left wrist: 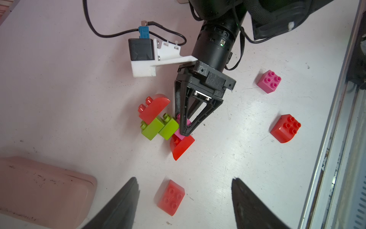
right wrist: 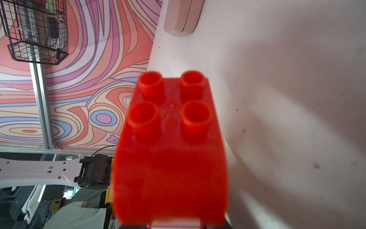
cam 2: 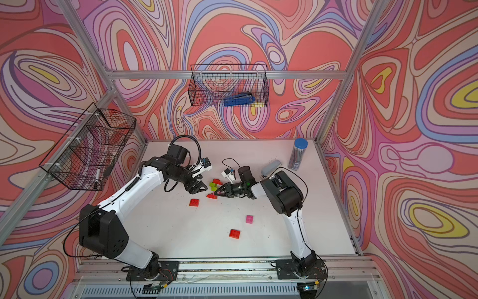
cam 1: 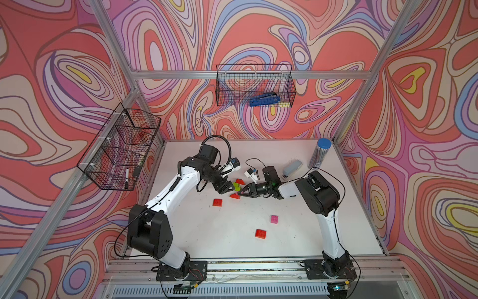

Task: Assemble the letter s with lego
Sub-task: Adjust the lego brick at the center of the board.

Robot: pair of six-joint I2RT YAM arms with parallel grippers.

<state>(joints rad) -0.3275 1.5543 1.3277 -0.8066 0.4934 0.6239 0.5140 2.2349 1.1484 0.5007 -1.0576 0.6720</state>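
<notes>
**Right gripper.** The right gripper [left wrist: 185, 130] is clenched on a pink brick [left wrist: 179, 135]. A red curved brick [left wrist: 182, 146] sits against that pink brick and fills the right wrist view, studs toward the camera. The held pair lies low over the table [cam 1: 297, 233], near its middle in both top views.

**Left gripper.** The left gripper [cam 1: 225, 188] is released, jaws apart, and holds nothing. It hovers just beside the cluster, on the side opposite the right gripper.

**Work piece.** The pink brick touches the end of two green bricks [left wrist: 158, 128] set side by side. An upper red brick [left wrist: 154, 108] with a rounded edge sits on the far end of the green pair. The chain lies on its side, studs pointing along the table. Whether the pink brick is fully seated on the green one cannot be told.

**Loose stock.** Three bricks lie apart from the cluster: a near red brick [left wrist: 171, 197], a far red brick [left wrist: 285, 127] and a spare pink brick [left wrist: 269, 81].

**Step in hand (judgement).** The lower hook of the S is being joined to the green middle bar.

**Next move (judgement).**
1. Line up the pink brick squarely with the green studs.
2. Brace the green pair with the left gripper; unsupported, the chain will likely slide.
3. Press home, then release.
</notes>
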